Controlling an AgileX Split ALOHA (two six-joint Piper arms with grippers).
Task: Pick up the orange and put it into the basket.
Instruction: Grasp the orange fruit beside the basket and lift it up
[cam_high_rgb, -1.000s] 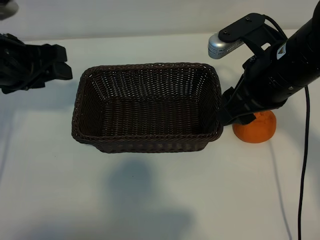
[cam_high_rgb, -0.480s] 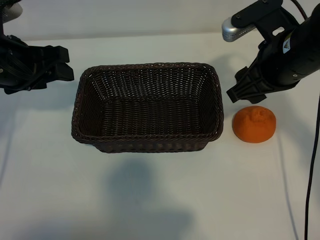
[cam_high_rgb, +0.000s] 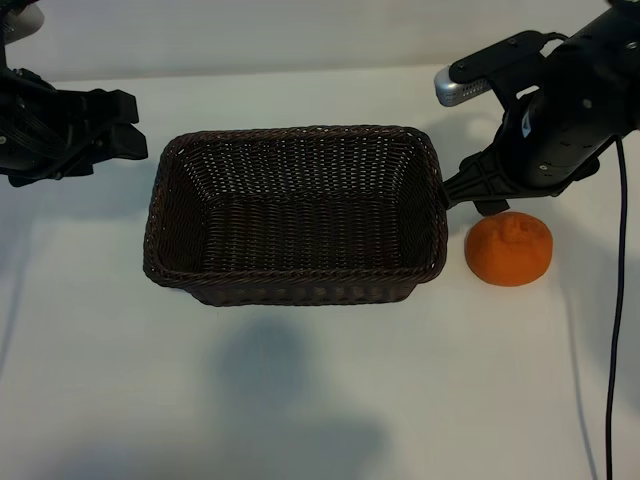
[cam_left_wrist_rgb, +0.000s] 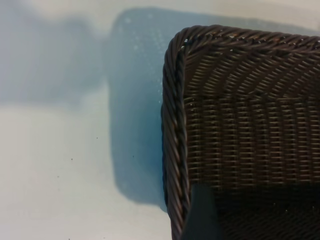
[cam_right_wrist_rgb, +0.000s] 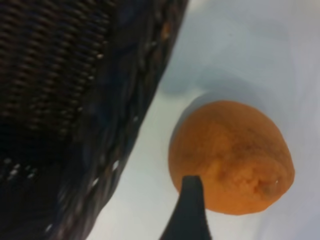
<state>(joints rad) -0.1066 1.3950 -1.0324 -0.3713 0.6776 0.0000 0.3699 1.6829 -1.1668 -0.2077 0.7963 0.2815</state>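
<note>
At the far left, the left gripper (cam_high_rgb: 125, 125) is cut off by the frame edge, so only its dark fingers and part of the arm show; it hangs beside the left end of the basket (cam_high_rgb: 160, 215), its jaws spread wide with nothing between them. There is one basket, dark brown wicker, standing on the white table (cam_high_rgb: 300, 400), and it has nothing inside. From the left wrist camera only one corner of the basket (cam_left_wrist_rgb: 172, 125) shows, with a single dark fingertip (cam_left_wrist_rgb: 202, 215) across its rim; the other finger is out of sight. To the right of the basket lies one orange (cam_high_rgb: 509, 250), on the table just beside the basket's right wall and apart from it. The right gripper (cam_high_rgb: 478, 190) hangs above and just behind the orange, its jaws wide apart and holding nothing. Its fingers are mostly hidden under the bulky arm, and its wrist camera shows just one fingertip (cam_right_wrist_rgb: 187, 212) in front of the orange (cam_right_wrist_rgb: 235, 150), next to the blurred basket wall (cam_right_wrist_rgb: 125, 100).
</note>
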